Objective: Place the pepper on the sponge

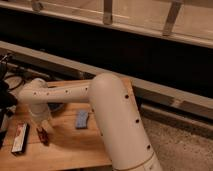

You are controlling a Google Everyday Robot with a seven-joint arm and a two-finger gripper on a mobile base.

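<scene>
The pepper (44,137) is a small dark red-brown piece lying on the wooden table (75,147) at the left. My gripper (43,130) points down right over it, at its upper end; whether it touches the pepper is unclear. The blue sponge (81,119) lies flat on the table to the right of the gripper, about a sponge length away, with nothing on it. My white arm (100,100) reaches in from the lower right and arches over the table.
A flat whitish rectangular item (20,138) lies left of the pepper near the table's left edge. A dark bowl (55,107) shows partly behind the arm. Cables and dark gear (10,75) sit at the far left. A dark wall runs behind.
</scene>
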